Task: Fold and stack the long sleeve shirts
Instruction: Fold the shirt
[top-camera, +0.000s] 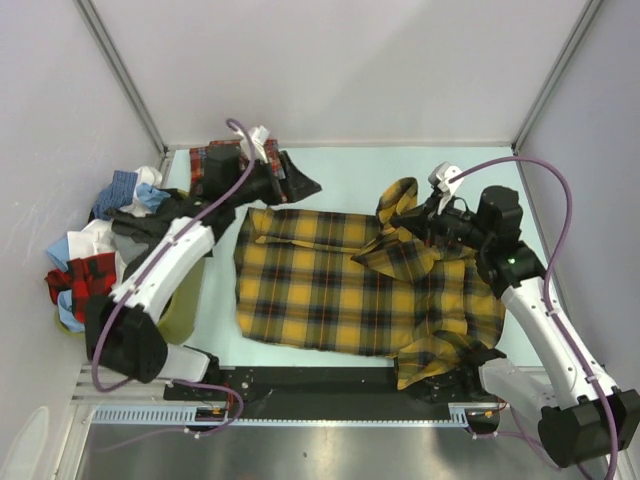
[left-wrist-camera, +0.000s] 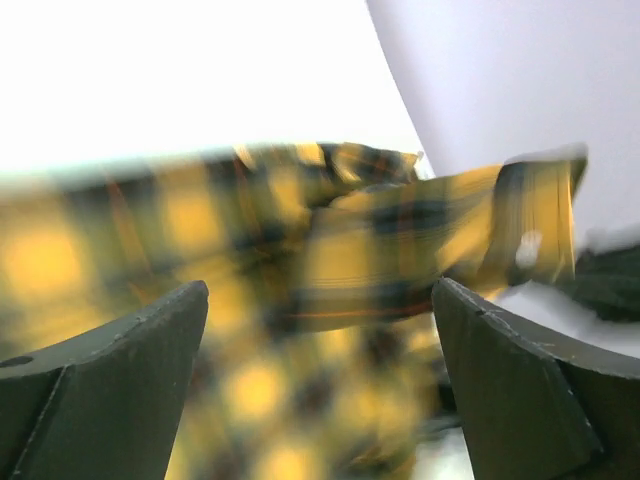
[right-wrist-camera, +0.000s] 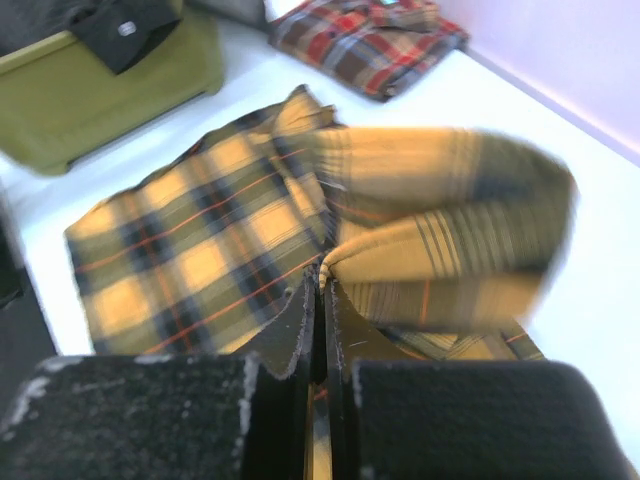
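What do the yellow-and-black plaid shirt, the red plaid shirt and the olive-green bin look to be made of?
The yellow-and-black plaid shirt: soft woven cloth, matte, likely flannel; it wrinkles and drapes in folds. The red plaid shirt: similar matte woven cloth, lying folded. The olive-green bin: probably felt or fabric, given its dull surface and soft rounded edges, though that is unclear.

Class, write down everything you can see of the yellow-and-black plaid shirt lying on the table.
The yellow-and-black plaid flannel shirt is soft woven cloth with thin red lines. It lies mostly flat on the pale table, bunched at its near right. The right hand is shut on a fold, holding a flap raised over the body. The left hand stands open at its far left corner.
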